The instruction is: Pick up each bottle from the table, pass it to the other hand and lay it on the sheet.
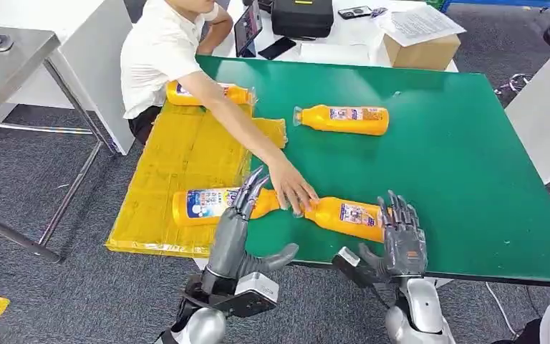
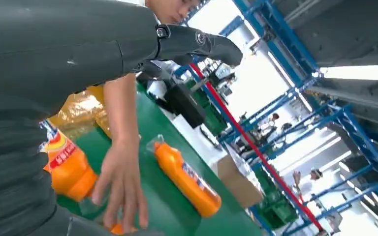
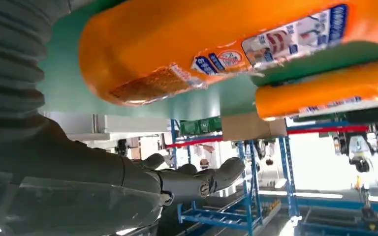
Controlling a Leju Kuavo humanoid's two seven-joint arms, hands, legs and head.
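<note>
We see four orange bottles lying on their sides. The nearest bottle [image 1: 347, 218] rests on the green worktop [image 1: 465, 165] close to its front edge, and a person's hand [image 1: 291, 188] lies on its neck end. Just to its left, a second bottle [image 1: 215, 203] lies with its body on the yellow sheet [image 1: 179, 158] and its neck reaching onto the green. A third bottle [image 1: 344, 119] lies further back on the worktop, well apart from the others, and a fourth [image 1: 208, 93] lies at the far end of the sheet, partly behind the person's arm.

Our left hand [image 1: 240, 229] is raised in front of the second bottle with its fingers [image 1: 252, 188] spread and holding nothing; they do not touch the bottle. Our right hand [image 1: 397, 240] stands at the worktop's front edge, just beside the base of the nearest bottle, fingers apart and empty. In the right wrist view that bottle [image 3: 202, 49] sits above the open fingers
</note>
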